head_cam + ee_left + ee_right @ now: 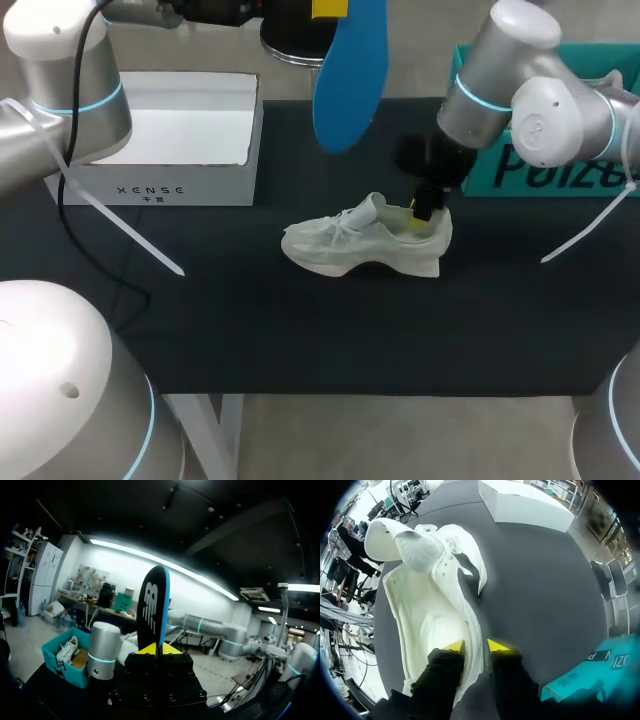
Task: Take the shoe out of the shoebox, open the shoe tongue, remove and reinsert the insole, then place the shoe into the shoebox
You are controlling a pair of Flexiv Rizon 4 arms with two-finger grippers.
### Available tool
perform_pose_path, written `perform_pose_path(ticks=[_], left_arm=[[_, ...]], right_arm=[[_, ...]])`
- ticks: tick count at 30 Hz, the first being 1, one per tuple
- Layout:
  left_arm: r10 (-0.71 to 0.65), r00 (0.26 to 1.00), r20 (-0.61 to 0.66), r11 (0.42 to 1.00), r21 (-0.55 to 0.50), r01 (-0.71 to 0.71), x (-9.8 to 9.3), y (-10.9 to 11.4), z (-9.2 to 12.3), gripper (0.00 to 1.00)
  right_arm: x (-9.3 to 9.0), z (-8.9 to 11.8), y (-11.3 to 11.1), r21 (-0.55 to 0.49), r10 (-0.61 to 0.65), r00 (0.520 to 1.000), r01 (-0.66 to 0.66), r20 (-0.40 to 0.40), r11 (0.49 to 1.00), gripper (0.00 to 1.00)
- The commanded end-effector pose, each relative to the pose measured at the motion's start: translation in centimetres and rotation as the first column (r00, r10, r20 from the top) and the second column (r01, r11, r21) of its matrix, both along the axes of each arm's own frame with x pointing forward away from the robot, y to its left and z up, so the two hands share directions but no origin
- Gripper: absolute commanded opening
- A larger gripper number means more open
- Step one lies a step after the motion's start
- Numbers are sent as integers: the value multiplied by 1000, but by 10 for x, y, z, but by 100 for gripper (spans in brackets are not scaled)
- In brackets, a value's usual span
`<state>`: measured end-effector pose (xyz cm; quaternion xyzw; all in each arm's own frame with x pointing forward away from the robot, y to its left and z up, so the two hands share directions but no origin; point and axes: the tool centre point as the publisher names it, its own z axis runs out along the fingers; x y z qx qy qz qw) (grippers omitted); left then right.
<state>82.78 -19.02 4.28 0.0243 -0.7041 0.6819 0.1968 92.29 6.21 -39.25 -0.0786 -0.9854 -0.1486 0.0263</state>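
White mesh shoe (365, 245), upright on its sole on the black table cover (300, 340). We note our right gripper (420, 212) at its heel end. One yellow-tipped finger is inside the opening and the other outside, jaws closing on the collar wall between them. Ahead of those jaws the tongue (395, 540) is folded up and forward, with slack laces beside it. Pale lining shows under the inside finger. The toe points away from the jaws.

Our left gripper (160, 649) is raised well above the table, jaws pressed on the blue insole (154, 605), which stands edge-on straight out from between the tips. From the head view we see it hanging down from the gripper, above and behind the shoe and apart from it.

The teal shoebox (520, 170) sits just behind our right arm. A white box (170, 140) lies well beyond the shoe's toe, near our left arm.
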Motion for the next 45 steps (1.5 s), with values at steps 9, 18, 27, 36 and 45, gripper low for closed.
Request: perform_pose_path(ticks=[9, 18, 27, 36, 45], left_arm=[[-1, 1000, 0, 1000, 1, 1, 1, -1, 0, 0], [-1, 1000, 0, 1000, 1, 1, 1, -1, 0, 0], [-1, 1000, 0, 1000, 1, 1, 1, -1, 0, 0], [-1, 1000, 0, 1000, 1, 1, 1, -1, 0, 0], [-1, 1000, 0, 1000, 1, 1, 1, -1, 0, 0]], right_arm=[[-9, 18, -15, 12, -36, 997, 35, 64, 999, 0], [-14, 73, -36, -24, -55, 990, 59, 130, 998, 0], [-18, 91, -49, -88, 13, 994, -4, 108, 996, 0], [-18, 91, -49, -88, 13, 994, -4, 108, 996, 0], [-18, 91, -49, -88, 13, 994, -4, 108, 996, 0]])
